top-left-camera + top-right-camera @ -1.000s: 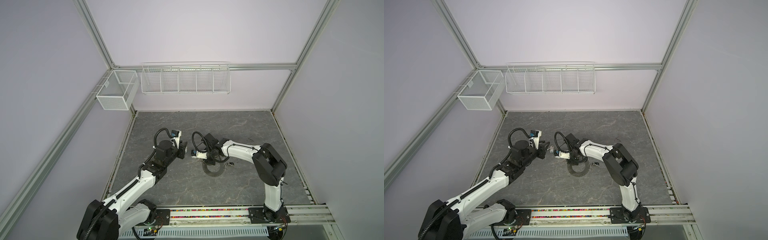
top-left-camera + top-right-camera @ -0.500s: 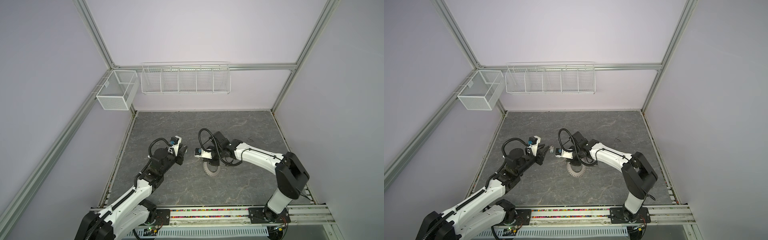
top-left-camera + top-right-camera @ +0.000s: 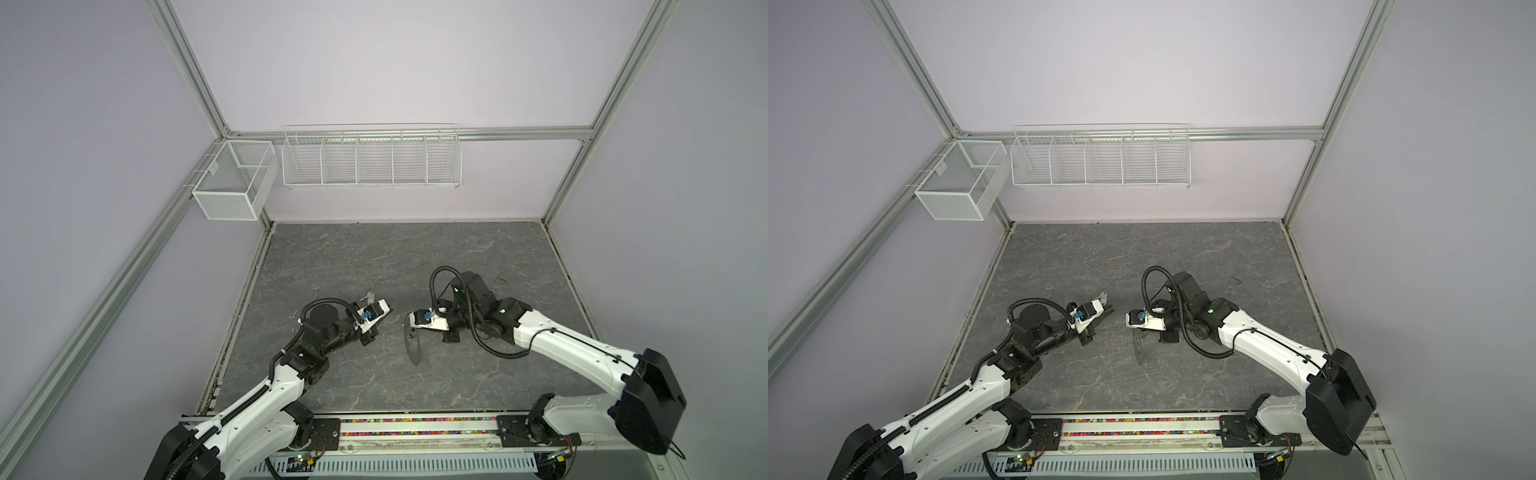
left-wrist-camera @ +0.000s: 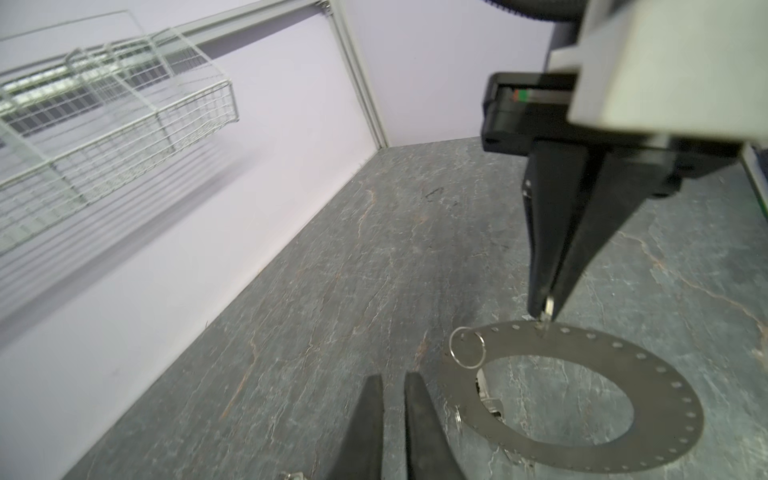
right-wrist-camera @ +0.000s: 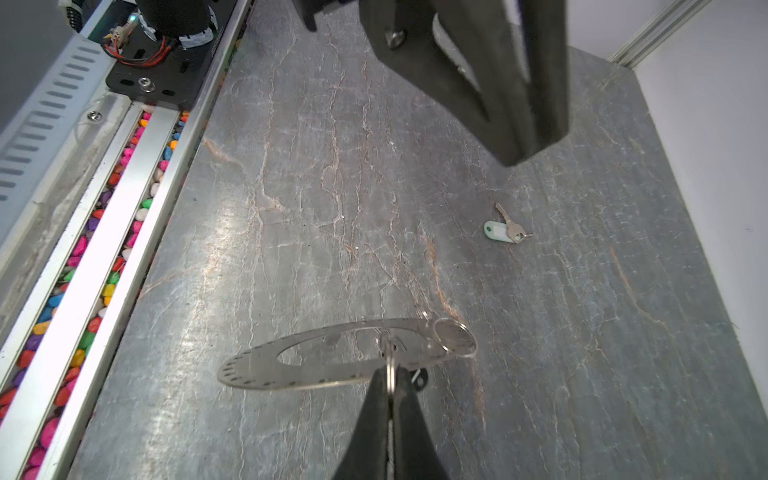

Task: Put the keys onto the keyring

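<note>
1. My right pincer [image 5: 389, 376] is clenched on a small split ring [image 5: 391, 369] that is threaded through a rim hole of the keyring [image 5: 266, 365].
2. The keyring hangs tilted from that grip, between my two arms in both top views. I cannot tell whether its low edge touches the tabletop [image 5: 291, 187].
3. A second split ring [image 5: 455, 337] sits on the rim just beside the first.
4. A silver key [image 4: 484, 390] shows behind the keyring's inner edge.
5. My left pincer [image 4: 392, 376] grasps nothing; its fingers are nearly together, with a slim gap between them.
6. The white-tagged key [image 5: 505, 228] lies flat on the tabletop, apart from the keyring and near my left pincer.
</note>
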You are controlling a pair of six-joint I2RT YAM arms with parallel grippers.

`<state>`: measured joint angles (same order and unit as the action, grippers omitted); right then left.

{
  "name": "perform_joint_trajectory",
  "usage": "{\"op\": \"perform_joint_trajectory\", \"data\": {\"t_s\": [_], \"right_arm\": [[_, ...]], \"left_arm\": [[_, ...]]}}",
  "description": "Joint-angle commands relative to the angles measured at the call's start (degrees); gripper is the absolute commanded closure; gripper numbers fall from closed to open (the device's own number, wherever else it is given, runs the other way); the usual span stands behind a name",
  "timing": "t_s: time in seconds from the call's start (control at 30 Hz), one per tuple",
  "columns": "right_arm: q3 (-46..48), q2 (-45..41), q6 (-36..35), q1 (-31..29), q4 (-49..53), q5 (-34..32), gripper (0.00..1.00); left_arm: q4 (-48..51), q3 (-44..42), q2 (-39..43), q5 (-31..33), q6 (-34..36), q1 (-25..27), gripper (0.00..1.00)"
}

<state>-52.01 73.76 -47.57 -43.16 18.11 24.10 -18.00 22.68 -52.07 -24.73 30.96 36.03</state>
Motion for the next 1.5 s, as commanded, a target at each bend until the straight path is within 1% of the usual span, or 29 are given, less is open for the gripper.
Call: {"op": "perform_joint_trajectory", "data": {"t_s": [0.0,0.2,0.27,0.5,0.63,0.7,0.93,1.03,1.27,1.47], "right_arm": [[3.1,-3.5,-1.4,0.5,-5.5,0.5,0.93],[2.9,-4.7,-0.6,0.8,-4.0,0.4,0.93],[2.5,-4.7,-0.4,0.8,-3.4,0.5,0.93],[2.0,-3.6,0.2,0.9,-1.3,0.7,0.93],[0.1,-3.6,0.7,0.9,-1.0,0.5,0.93],[-0.3,-3.4,1.0,0.9,-0.5,0.7,0.93],[-1.5,-2.4,0.7,1.1,1.9,1.9,0.93],[-1.8,-2.1,0.6,1.1,2.2,1.8,0.93],[-2.5,-1.9,1.0,1.1,2.5,1.5,0.93],[-3.4,-1.1,1.1,1.0,3.1,1.4,0.93]], "left_arm": [[6.6,3.3,-0.5,-1.8,12.0,2.7,0.89],[9.3,6.3,-2.3,-0.9,15.8,6.6,0.89],[9.9,7.6,-3.5,-0.8,16.0,7.6,0.88],[10.9,10.2,-6.5,-6.1,14.1,8.8,0.82],[11.8,11.2,-8.0,-6.1,12.6,9.0,0.77],[11.0,11.4,-8.9,-6.3,11.2,9.1,0.77],[5.6,11.2,-10.9,-4.7,6.4,9.1,0.77],[5.9,11.8,-11.7,-4.9,6.2,9.1,0.77],[5.7,12.3,-13.0,-5.1,6.2,9.2,0.82],[6.1,13.2,-14.3,-5.8,6.5,9.3,0.82]]}}
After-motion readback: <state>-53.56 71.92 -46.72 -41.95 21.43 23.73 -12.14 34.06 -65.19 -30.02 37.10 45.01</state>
